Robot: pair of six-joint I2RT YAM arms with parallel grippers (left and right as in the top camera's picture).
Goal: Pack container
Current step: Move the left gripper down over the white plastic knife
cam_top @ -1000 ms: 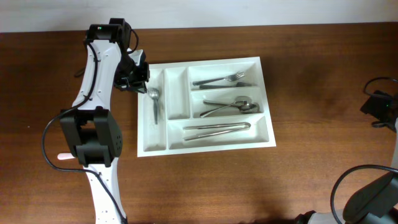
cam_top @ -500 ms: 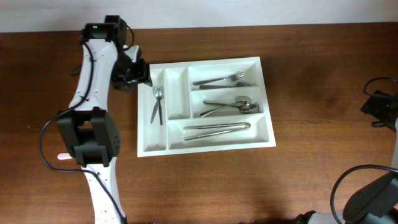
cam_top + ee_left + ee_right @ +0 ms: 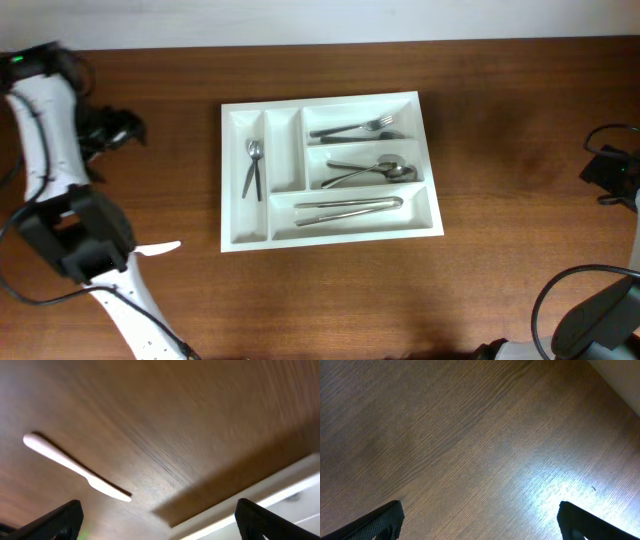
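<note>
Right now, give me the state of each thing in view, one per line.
container, flat on the table, one of five compartments empty.
small utensils, lying inside the container's left end.
white knife, loose on the table, outside the container.
left gripper, open, empty.
right gripper, open, empty.

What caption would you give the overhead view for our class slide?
White cutlery tray holding forks, spoons and tongs; left hand well to its left, white knife lying on table.

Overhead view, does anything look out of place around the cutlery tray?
Yes: a white plastic knife lies on the brown wooden table, left of the white plastic cutlery tray, while the metal cutlery all sits inside compartments.
</note>
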